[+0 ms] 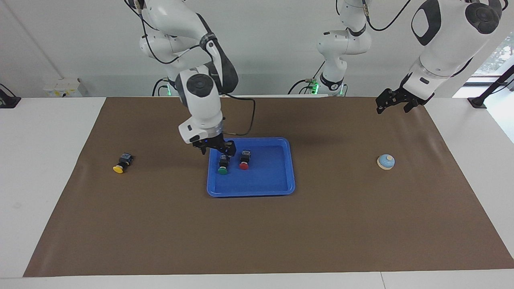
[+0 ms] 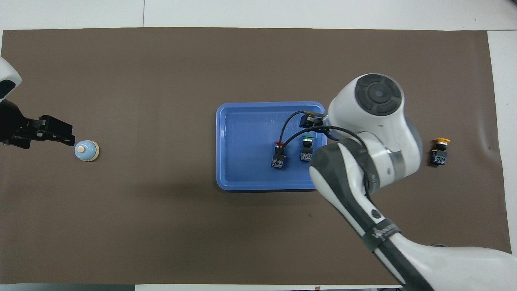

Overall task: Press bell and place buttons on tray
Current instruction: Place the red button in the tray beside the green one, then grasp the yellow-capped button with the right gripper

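The blue tray (image 1: 251, 192) (image 2: 242, 121) lies mid-table. In it lie the green button (image 1: 223, 165) (image 2: 307, 147) and the red button (image 1: 245, 159) (image 2: 278, 156), side by side, nothing touching them. The yellow button (image 1: 121, 163) (image 2: 439, 152) lies on the mat toward the right arm's end. My right gripper (image 1: 217, 150) hangs open and empty over the tray's corner beside the green button; the arm's wrist hides it from overhead. The light-blue bell (image 1: 386, 161) (image 2: 86, 150) sits toward the left arm's end. My left gripper (image 1: 392, 106) (image 2: 66, 137) waits open, raised in the air close to the bell.
A brown mat (image 1: 257, 233) covers most of the white table. The right arm's cable loops over the tray's edge. Nothing else stands on the mat.
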